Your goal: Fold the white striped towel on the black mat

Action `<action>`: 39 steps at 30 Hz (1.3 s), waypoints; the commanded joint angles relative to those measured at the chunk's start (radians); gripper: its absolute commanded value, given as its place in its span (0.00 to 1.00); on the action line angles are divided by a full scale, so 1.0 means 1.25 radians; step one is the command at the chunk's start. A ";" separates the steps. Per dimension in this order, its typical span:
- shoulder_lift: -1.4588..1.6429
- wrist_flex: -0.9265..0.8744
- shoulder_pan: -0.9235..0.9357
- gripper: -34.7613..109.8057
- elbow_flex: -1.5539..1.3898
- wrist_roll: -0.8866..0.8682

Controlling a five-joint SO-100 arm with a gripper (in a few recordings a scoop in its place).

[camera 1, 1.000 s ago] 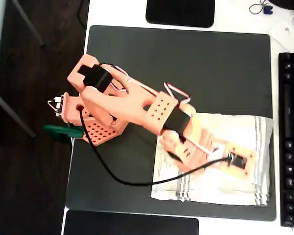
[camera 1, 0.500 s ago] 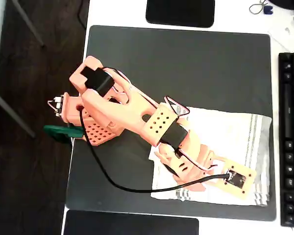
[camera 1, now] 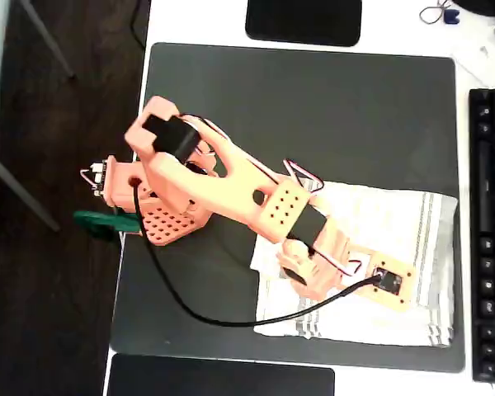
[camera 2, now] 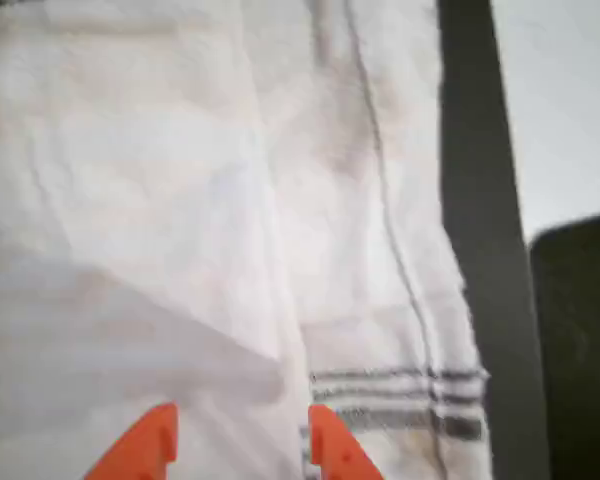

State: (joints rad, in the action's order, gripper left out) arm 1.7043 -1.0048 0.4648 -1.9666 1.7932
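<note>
White desktop [camera 1: 198, 21] runs around the large dark charcoal rectangular mat with rounded corners [camera 1: 313, 107], and dark floor lies off its left side in the overhead view. A black keyboard [camera 1: 491, 231] lines the right edge, a glossy black rectangle [camera 1: 304, 21] sits at the top, another black rectangle [camera 1: 219, 376] at the bottom.

Down on the mat's lower right, right under the orange arm's [camera 1: 223, 186] outer end, lies the cream-white cloth with thin grey stripes [camera 1: 396, 223]. It's soft, creased, rumpled along its left side, with grey stripe groups near the right edge and at the bottom left. A black cable [camera 1: 198, 313] loops from the arm's base across the mat to the wrist.

From the wrist view, the two-finger orange gripper [camera 2: 242, 445] is right over the towel, its tips parted narrowly with cloth showing between them; whether they pinch any fabric, I cannot tell. Just beyond the right fingertip [camera 2: 332, 448] sits a band of grey stripes, and a long fold line runs away from the gripper up the cloth.
</note>
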 commanded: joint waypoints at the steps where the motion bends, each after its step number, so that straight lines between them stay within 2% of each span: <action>1: -0.027 0.025 -0.020 0.36 0.015 0.004; 4: -0.072 0.056 -0.018 0.35 0.034 0.020; 18: -0.180 0.025 0.001 0.36 0.140 0.079; 30: -0.234 0.047 -0.022 0.24 0.174 0.059; 39: -0.189 0.018 -0.047 0.24 0.209 0.042</action>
State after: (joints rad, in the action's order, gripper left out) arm 1.4036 -0.9725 0.4310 -1.7641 1.8500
